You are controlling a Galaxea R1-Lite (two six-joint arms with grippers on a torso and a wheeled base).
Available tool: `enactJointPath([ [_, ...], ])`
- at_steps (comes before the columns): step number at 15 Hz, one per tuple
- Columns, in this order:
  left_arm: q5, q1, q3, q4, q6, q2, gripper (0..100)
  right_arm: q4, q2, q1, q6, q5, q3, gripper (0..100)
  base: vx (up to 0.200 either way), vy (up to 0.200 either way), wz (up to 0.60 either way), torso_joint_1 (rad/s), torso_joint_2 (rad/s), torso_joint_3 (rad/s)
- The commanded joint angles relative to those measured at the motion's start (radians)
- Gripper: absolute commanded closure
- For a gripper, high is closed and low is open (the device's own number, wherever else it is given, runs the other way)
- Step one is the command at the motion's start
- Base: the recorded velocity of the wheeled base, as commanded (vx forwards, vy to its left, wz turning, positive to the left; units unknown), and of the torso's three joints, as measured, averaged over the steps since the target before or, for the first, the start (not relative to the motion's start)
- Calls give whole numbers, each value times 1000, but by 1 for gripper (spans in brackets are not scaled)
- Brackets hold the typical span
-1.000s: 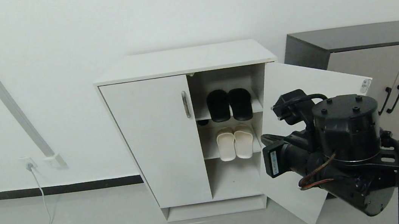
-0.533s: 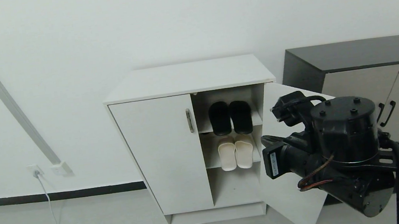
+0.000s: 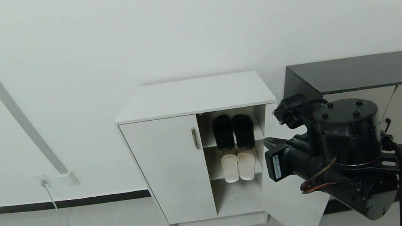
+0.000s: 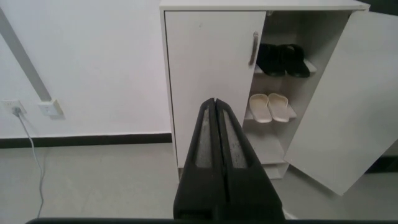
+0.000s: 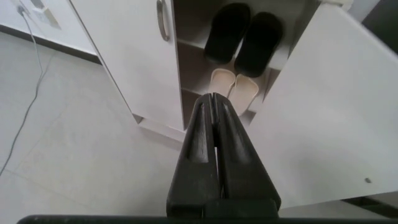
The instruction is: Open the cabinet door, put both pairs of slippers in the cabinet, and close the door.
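White wall (image 3: pixel 174 24); cabinet door (image 4: pixel 348 93) open, black slippers (image 3: pixel 233 132) above cream slippers (image 3: pixel 238 166), left claw (image 4: pixel 214 101), right claw (image 5: pixel 213 95) clenched.

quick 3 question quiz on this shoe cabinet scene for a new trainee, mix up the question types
1. True or false: the right door of the white cabinet is shut.
2. Multiple choice: where are the black slippers? A, top shelf. B, bottom shelf. C, on the floor.
3. Short answer: what lies on the middle shelf?

Key: 1, false, it stands open. 2, A. 3, the cream slippers.
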Motion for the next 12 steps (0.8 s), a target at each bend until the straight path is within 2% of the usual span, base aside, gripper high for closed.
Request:
enactJointPath([
  [1, 0, 0, 0, 0, 0, 0, 100, 0, 1, -1, 0, -1, 0, 100, 0, 0, 0, 256, -598, -330],
  [8, 0, 0, 0, 0, 1, 0, 100, -2, 0, -9, 0, 4, 10, 100, 0, 0, 0, 224, -498, -279],
  [12, 0, 0, 0, 0, 1, 0, 100, 0, 3, -10, -14, 4, 17, 100, 0, 0, 0, 18, -30, -19],
])
